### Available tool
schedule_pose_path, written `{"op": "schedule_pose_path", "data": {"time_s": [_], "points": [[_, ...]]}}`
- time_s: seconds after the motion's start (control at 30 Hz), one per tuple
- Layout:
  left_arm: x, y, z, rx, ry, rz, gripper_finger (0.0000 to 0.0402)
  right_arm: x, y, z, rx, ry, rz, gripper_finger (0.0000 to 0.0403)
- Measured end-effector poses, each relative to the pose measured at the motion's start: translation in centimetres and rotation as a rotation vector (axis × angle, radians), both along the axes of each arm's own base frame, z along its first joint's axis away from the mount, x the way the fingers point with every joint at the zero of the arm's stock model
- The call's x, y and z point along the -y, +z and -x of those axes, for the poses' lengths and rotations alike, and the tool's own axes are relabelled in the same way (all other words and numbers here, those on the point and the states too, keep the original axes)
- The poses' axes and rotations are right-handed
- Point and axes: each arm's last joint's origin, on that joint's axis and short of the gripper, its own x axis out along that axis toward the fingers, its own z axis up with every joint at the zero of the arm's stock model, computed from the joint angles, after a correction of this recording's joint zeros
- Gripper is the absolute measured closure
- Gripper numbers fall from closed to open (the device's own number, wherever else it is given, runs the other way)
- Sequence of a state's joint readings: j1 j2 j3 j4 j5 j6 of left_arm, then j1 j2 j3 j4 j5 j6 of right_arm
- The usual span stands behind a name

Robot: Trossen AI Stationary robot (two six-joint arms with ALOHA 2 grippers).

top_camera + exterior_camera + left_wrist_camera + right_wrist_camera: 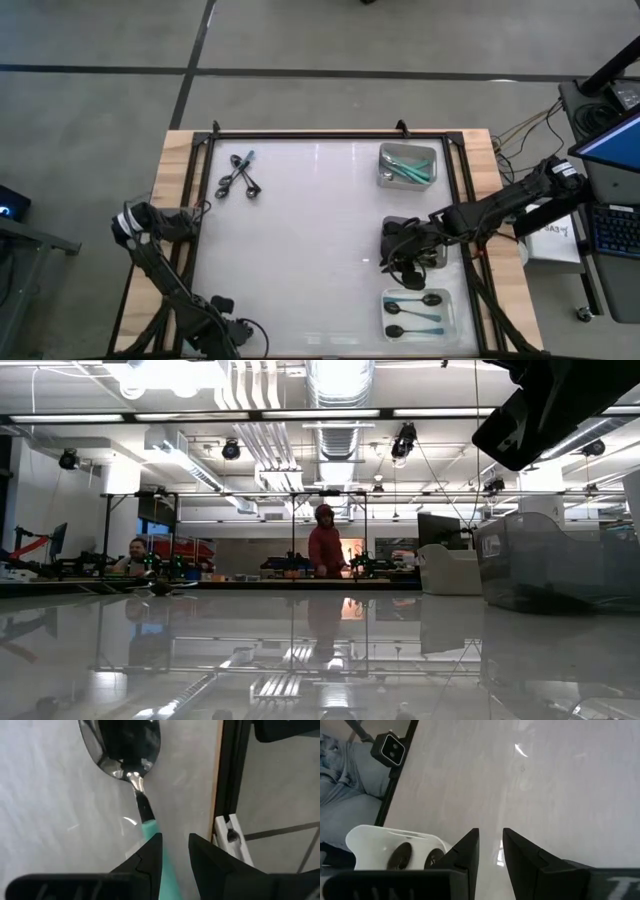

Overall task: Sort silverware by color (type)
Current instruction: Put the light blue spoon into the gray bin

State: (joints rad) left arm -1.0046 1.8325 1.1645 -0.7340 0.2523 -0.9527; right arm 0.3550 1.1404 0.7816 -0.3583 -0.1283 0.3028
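A white desk (300, 250) in a black frame stands on a grey concrete floor; the low view shows a workshop beyond with a person in a red hoodie (324, 545).

At upper left of the high view a few black spoons (240, 176) lie splayed, handles running toward upper right. A grey tray (408, 166) at upper right holds teal-handled spoons lying diagonally. A white tray (421, 313) at lower right holds three black-bowled spoons, long axes left-right, two bowls to the left and the top one to the right.

The left hand (174, 847) hovers slightly open above the teal handle of a silver-bowled spoon (127, 750), bowl pointing away from the fingers.

The right hand (491, 845) hovers above bare desk, fingers slightly apart, holding nothing.
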Motion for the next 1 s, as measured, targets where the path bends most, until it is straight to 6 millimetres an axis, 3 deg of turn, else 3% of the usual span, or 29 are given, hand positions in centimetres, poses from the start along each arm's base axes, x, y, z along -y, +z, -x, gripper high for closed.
{"op": "schedule_pose_path", "data": {"time_s": [0.17,0.5,0.77,1.0], "points": [[-0.09,-0.60,0.06,-0.012,0.005,-0.028,0.0322,0.01,-0.04,0.03,-0.003,0.000,0.002,0.0326],[-0.04,0.33,0.03,0.006,0.003,-0.004,0.0322,0.01,-0.05,0.02,-0.004,0.000,0.002,0.0326],[-0.89,0.04,0.06,0.095,0.015,-0.145,0.0322,0.01,-0.05,0.02,0.001,0.010,0.011,0.0326],[-0.92,0.05,0.01,0.114,0.012,-0.153,0.0322,0.02,-0.05,0.02,0.001,0.010,0.011,0.0326]]}}
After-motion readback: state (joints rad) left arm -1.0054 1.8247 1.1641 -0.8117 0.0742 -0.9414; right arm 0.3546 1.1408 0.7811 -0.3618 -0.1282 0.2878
